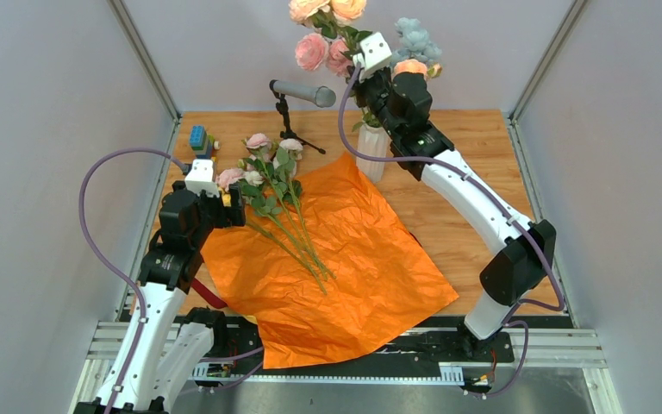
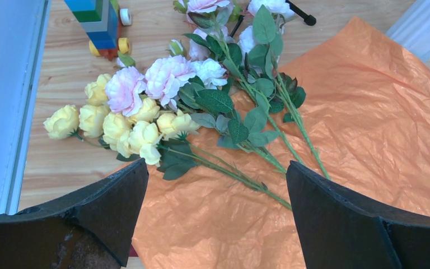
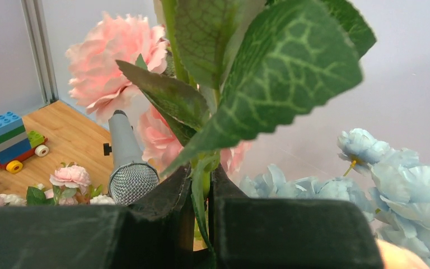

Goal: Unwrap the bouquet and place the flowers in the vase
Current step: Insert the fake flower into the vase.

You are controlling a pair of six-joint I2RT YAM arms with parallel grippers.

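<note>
Orange paper lies spread flat on the tabletop, its 6 o'clock corner hanging over the near edge. At 9 o'clock the left pincer hovers wide open and empty above the sheet's edge, just short of the yellow roses. Loose flowers lie across the paper, heads toward 11 o'clock. At 1 o'clock the white vase stands upright at the sheet's far corner. Above it the right pincer is clamped on the green stem of pink flowers, blue blooms beside them. A microphone stands at 12 o'clock, a toy block car at 10.
</note>
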